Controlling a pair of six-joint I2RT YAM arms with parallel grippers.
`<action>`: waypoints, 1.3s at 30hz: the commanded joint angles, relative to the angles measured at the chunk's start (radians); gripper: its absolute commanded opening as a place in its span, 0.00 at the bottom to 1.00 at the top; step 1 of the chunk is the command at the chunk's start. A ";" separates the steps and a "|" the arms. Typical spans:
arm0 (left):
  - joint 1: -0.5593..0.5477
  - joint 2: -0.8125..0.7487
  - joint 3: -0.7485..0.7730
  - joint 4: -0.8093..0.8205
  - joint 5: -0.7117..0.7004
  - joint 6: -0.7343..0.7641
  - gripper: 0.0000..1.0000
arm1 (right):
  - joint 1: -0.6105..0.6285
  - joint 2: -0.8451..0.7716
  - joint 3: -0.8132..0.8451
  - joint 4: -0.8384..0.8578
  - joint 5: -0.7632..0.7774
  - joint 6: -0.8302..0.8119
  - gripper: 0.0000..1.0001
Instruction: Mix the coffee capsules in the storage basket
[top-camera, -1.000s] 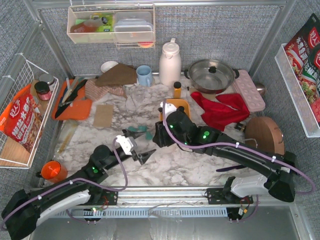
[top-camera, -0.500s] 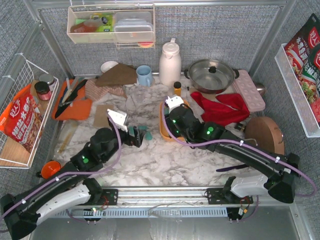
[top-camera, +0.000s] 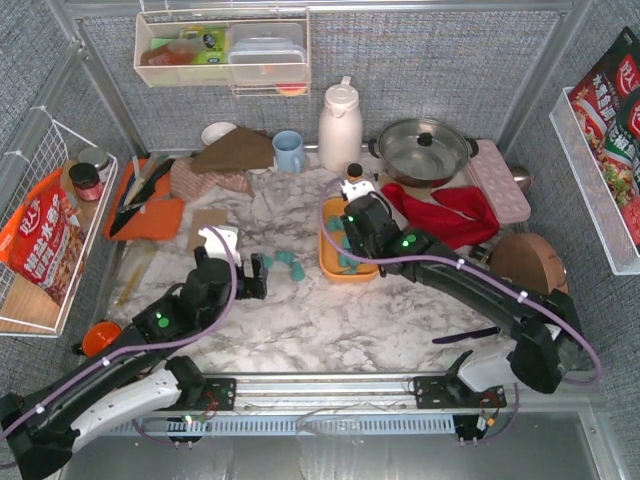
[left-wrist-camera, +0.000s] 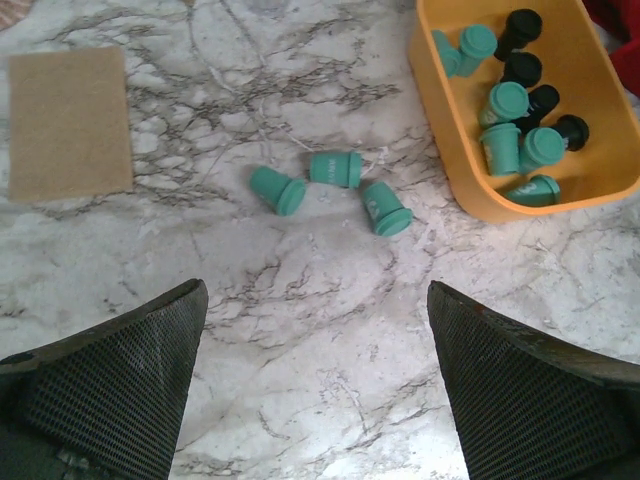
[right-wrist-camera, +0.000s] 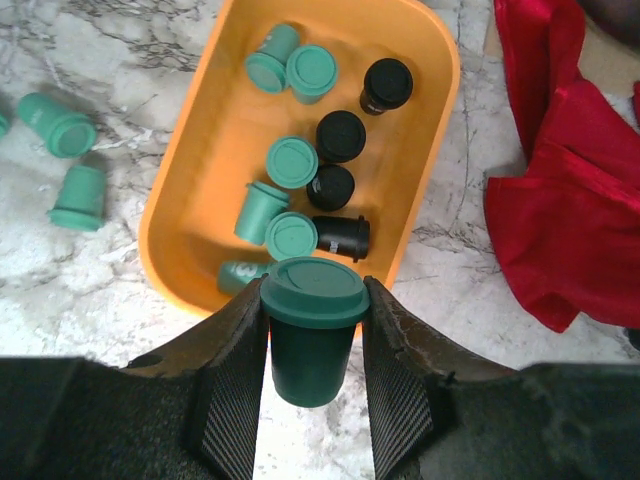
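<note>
The marble table (left-wrist-camera: 300, 340) is carrying the orange storage basket (right-wrist-camera: 200, 130), which is sitting just left of a red cloth (right-wrist-camera: 560, 200). The right gripper (right-wrist-camera: 315, 300) is hovering over the basket's near rim, its jaws partly closed and pinching one upright teal capsule (right-wrist-camera: 312, 345). The left gripper (left-wrist-camera: 315, 295) is hanging spread wide and holding nothing above three loose teal capsules (left-wrist-camera: 335, 167) lying on the marble beside the basket. Teal and black coffee capsules (right-wrist-camera: 292, 162) are lying jumbled inside it.
</note>
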 joint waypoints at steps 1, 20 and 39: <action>0.000 -0.052 -0.016 -0.023 -0.059 -0.025 0.99 | -0.050 0.058 -0.021 0.098 -0.083 0.043 0.00; 0.000 -0.048 -0.015 -0.041 -0.097 -0.023 0.99 | -0.153 0.259 0.037 0.048 -0.201 0.143 0.82; 0.013 0.448 -0.029 0.305 -0.069 -0.251 0.99 | -0.149 -0.139 -0.113 -0.032 -0.204 0.140 0.86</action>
